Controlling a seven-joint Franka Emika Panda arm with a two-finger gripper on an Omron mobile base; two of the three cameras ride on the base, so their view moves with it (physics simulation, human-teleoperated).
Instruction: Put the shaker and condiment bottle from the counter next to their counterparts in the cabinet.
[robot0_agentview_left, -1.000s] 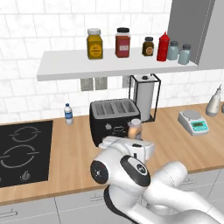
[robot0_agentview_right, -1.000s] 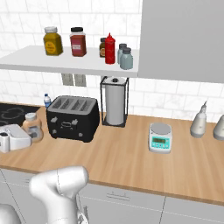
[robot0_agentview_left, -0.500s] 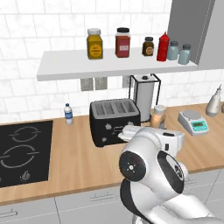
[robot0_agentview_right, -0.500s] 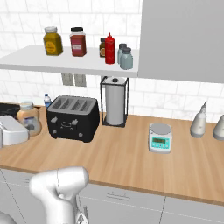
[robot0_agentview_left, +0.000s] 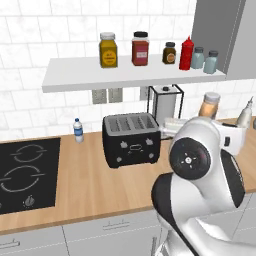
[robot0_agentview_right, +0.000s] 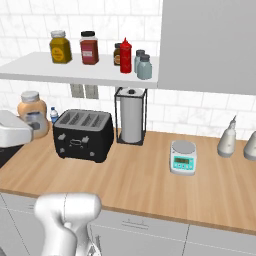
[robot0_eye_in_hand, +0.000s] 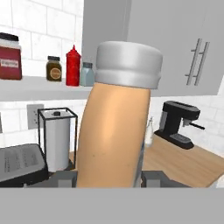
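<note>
Three spice jars (robot0_agentview_left: 108, 50), one red squeeze bottle (robot0_agentview_left: 186, 53) and two shakers (robot0_agentview_left: 198, 58) on the far shelf (robot0_agentview_left: 90, 78); one toaster (robot0_agentview_left: 131, 138), one water bottle (robot0_agentview_left: 78, 130), one held condiment bottle (robot0_eye_in_hand: 116, 127).

White tiled wall (robot0_agentview_left: 30, 60) runs behind a long wooden bench (robot0_agentview_right: 150, 185) with white drawer fronts (robot0_agentview_left: 100, 232). A black hob (robot0_agentview_left: 25, 175) is set into its left end. Three sockets (robot0_agentview_left: 107, 95) sit under the white shelf (robot0_agentview_left: 125, 77), which joins a grey cabinet (robot0_agentview_right: 210, 45).
</note>
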